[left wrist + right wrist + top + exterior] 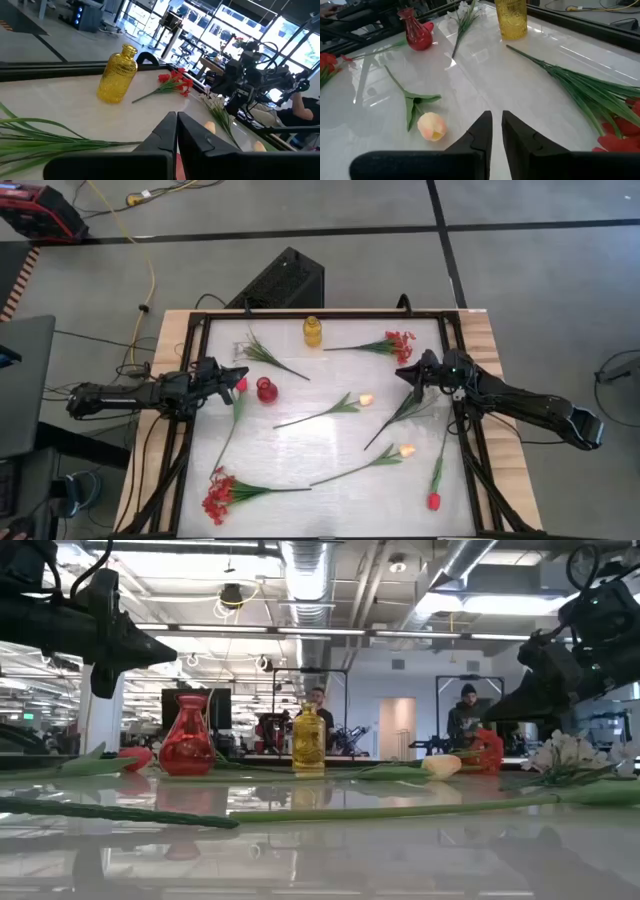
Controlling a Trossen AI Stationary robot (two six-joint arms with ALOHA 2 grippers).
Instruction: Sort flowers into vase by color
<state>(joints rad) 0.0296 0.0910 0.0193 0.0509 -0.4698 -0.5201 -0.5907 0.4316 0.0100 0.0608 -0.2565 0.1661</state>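
On the white table [300, 470] the flowers are spread flat and well apart, none yet in a vase, so that each stem can be reached singly. A red vase [266, 390] stands left of centre and a yellow vase [313, 332] near the far edge; their colours suggest where the red and the cream-yellow blooms are meant to go.

Two red clustered sprays are seen, one at the near left corner [218, 498] and one at the far right [398, 344]. A red tulip [434, 500] lies near the right rail, and another red tulip [240, 386] just beside the red vase. Two cream-yellow tulips lie mid-table, one [365, 399] toward the centre and one [405, 450] nearer the front. A white spray [565, 752] lies under the right arm, and a second white spray [262, 355] lies by the yellow vase.

The left gripper [236, 376] is held above the table next to the red tulip by the red vase, its jaws closed and empty in its wrist view. The right gripper [408, 375] hangs over the right-hand white spray's stem, jaws nearly closed with only a thin gap and nothing between them.

The sorting is judged not to have begun; the red tulip beside the red vase looks the likeliest first pick.
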